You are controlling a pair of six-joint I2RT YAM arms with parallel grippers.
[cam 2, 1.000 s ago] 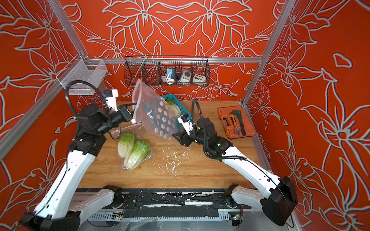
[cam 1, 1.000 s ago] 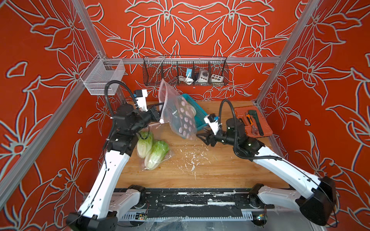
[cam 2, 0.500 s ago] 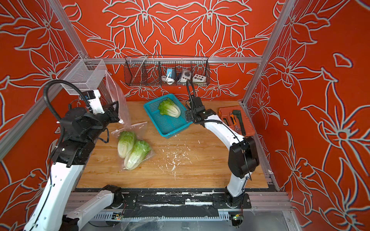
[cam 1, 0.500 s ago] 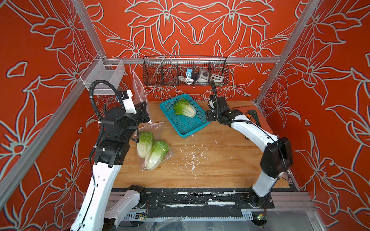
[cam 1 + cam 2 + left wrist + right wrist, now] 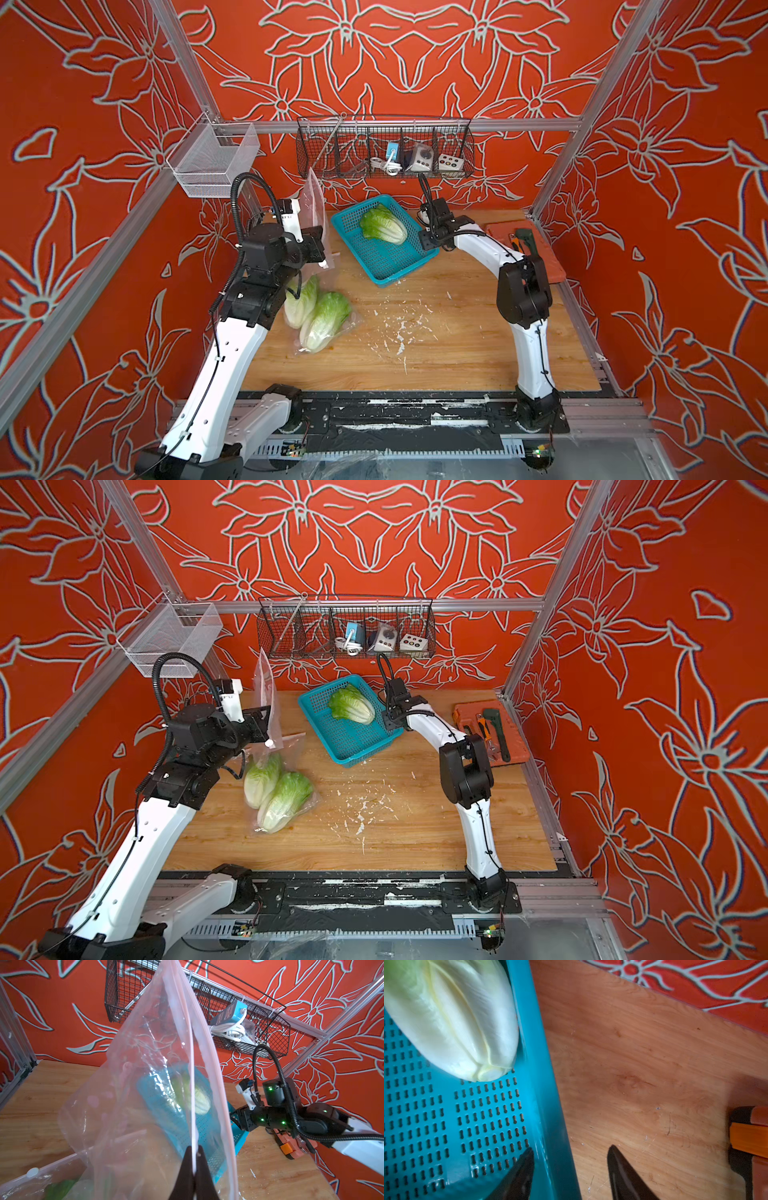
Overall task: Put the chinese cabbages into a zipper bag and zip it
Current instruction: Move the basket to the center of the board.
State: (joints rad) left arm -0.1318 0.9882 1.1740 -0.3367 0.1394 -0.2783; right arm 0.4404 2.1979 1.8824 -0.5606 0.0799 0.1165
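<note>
Bag mouth held upright, one cabbage left in the basket.
The left gripper point(image 5: 194, 1169) is clamped on the rim of the clear, crinkly plastic zipper bag point(image 5: 145, 1084). Two ribbed, leafy chinese cabbages point(image 5: 324, 320) lie in another clear bag on the table, left of centre in both top views. The right gripper point(image 5: 571, 1149), jaws apart and empty, straddles the perforated teal plastic basket point(image 5: 382, 257) wall near the third cabbage point(image 5: 382, 226). Bare wooden tabletop point(image 5: 457, 332) lies lower right.

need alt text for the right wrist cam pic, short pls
A pale chinese cabbage lies in a perforated teal basket, beside its side wall. The right gripper is open, one dark finger over the basket floor and one over the wooden table. An orange and black tool case shows at the frame's edge.
</note>
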